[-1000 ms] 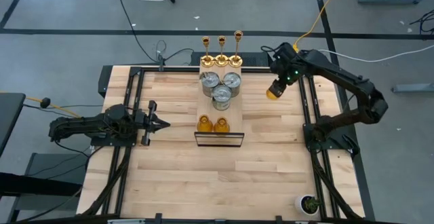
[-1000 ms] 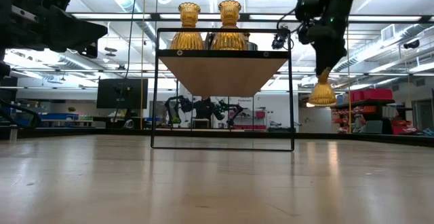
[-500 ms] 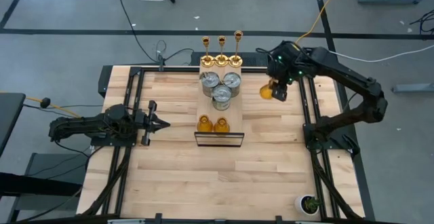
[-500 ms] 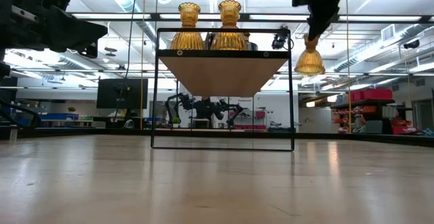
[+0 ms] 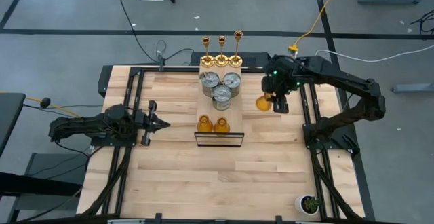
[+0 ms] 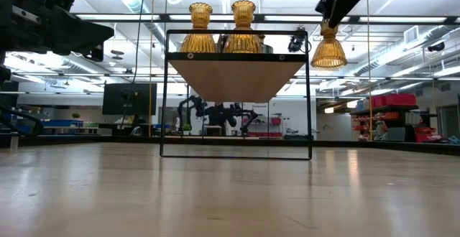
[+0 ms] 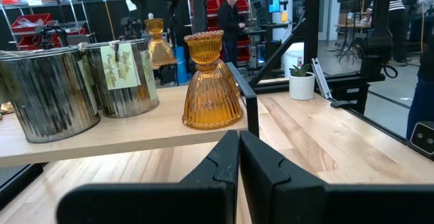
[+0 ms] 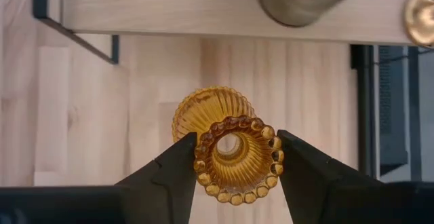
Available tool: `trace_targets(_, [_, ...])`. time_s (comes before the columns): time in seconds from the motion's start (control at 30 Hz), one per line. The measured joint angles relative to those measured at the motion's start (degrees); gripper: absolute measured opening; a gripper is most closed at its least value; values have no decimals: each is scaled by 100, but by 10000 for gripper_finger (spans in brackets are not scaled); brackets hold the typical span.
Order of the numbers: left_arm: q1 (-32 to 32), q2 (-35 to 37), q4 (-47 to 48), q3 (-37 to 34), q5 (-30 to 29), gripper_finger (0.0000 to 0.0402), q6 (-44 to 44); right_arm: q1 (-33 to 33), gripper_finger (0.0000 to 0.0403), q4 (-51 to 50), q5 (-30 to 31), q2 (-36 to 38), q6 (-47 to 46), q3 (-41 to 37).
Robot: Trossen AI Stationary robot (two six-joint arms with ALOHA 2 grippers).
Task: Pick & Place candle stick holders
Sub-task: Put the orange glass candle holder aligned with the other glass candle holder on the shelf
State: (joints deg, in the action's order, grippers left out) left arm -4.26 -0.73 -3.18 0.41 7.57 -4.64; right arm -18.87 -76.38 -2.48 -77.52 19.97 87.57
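Fingers of right gripper (image 8: pixel 230 159) clamped on amber holder (image 5: pixel 263 103), just beside shelf (image 5: pixel 234 112) with cans (image 5: pixel 221 96); left gripper (image 5: pixel 157 123) clenched, far off.

Three gold candlesticks (image 5: pixel 221 43), three silver cans (image 5: pixel 221 96), three amber holders (image 5: pixel 203 123), one potted plant (image 5: pixel 310 203).

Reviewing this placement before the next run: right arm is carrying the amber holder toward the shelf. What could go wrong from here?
1. The right gripper pinches the ribbed amber glass candle holder only at its beaded neck; it could slip or swing.
2. In the low view it hangs level with the black-framed wooden shelf top; its base may clip the edge.
3. The two amber holders and the silver metal cans already crowd the shelf, so one could get knocked.
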Motion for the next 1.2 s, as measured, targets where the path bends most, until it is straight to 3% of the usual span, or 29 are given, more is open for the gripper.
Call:
trace_targets(0.3, [0,0,-1,0,1,18,0,548,178,29,6,-459,-353,82])
trace_targets(0.87, [0,0,-1,0,0,18,0,1267,178,-214,176,-1807,-434,1783])
trace_targets(1.2, [-1,0,-1,2,0,18,1,1612,178,-188,157,-2056,-132,1832])
